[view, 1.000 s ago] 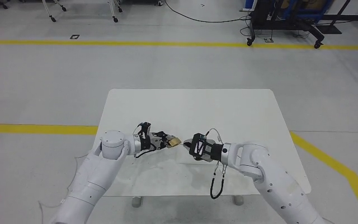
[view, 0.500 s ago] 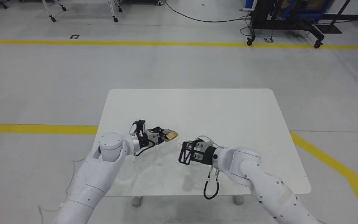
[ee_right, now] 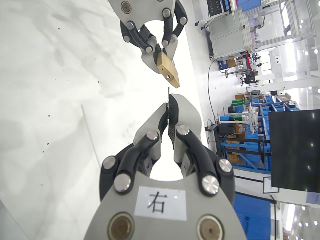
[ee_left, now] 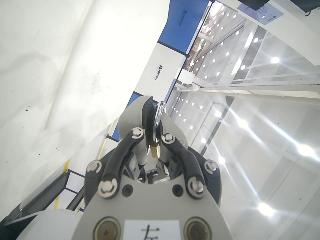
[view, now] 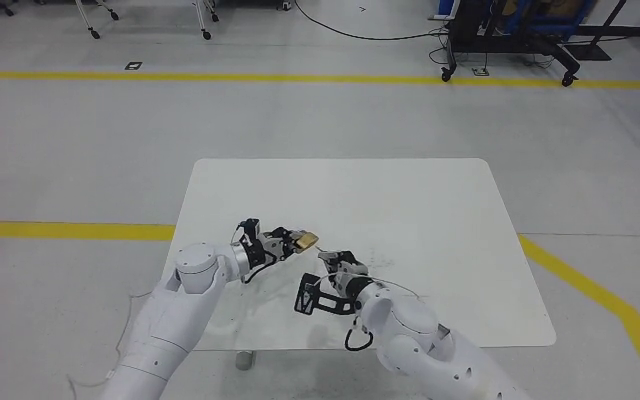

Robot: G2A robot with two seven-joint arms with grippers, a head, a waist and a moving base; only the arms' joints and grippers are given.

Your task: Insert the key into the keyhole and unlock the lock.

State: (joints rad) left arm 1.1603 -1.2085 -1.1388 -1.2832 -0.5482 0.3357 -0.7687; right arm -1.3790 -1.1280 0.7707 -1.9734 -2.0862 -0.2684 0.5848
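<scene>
Grey floor [view: 300, 120] with yellow lines [view: 80, 231] all around the white worktop [view: 420, 200]. Looking down from the top, my left claw [view: 290, 241] sits toward 9 o'clock of the worktop's middle. It's clamped on the shackle of the brass padlock [view: 306, 240], with the body sticking out past the fingers and the keyhole [ee_right: 169, 76] facing my other arm. My right claw [ee_right: 170, 106] is at roughly 4 o'clock from the padlock, pinched tight on the key [ee_right: 168, 93]. The blade tip is just beside the padlock body, not in the keyhole yet.
</scene>
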